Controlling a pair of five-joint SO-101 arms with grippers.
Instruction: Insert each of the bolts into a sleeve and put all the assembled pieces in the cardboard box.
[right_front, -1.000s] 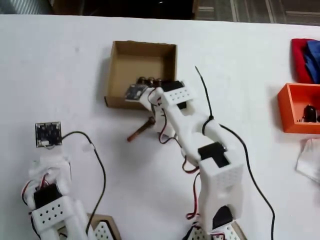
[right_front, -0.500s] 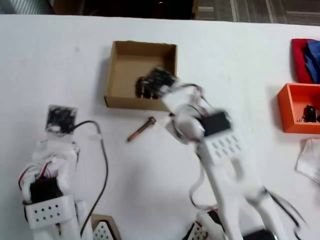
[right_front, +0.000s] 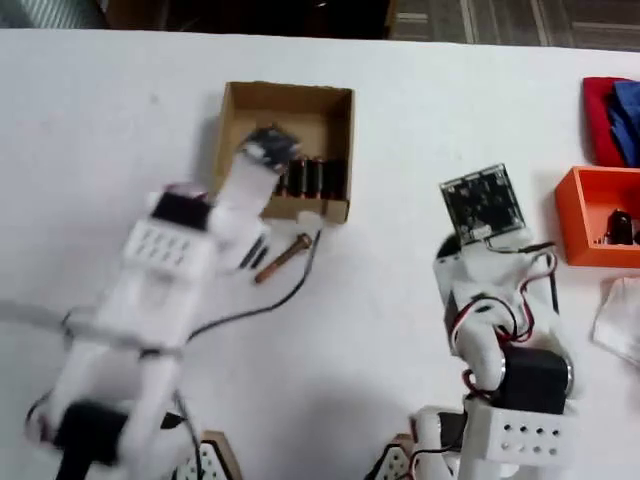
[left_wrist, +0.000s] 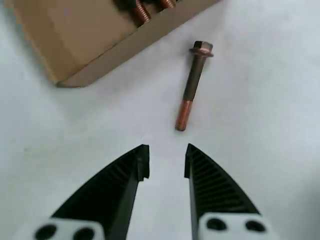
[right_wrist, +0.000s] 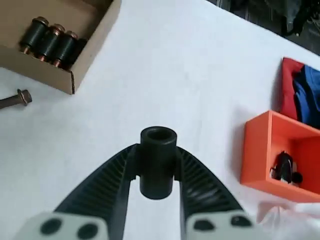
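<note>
Sleeve (right_wrist: 158, 162): black, upright, clamped between the right gripper's (right_wrist: 157, 151) fingers. Left gripper (left_wrist: 166, 156): fingers parted, empty, just short of the loose bolt (left_wrist: 194, 87) on the table (right_front: 450, 100) beside the cardboard box (right_front: 290, 92). The box, toward the far edge, holds four assembled pieces (right_wrist: 50, 42). Since a second ago: right arm withdrawn from the box, left arm arrived, bolt unmoved. Orange bin (right_wrist: 265, 150) at the right edge.

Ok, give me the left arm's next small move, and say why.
Probably ease the open left tool forward and down until it straddles the shank of the bolt. That bolt lies loose on the table beside the cardboard box, just beyond the tool's tips, while the right tool holds a sleeve ready for it.
</note>
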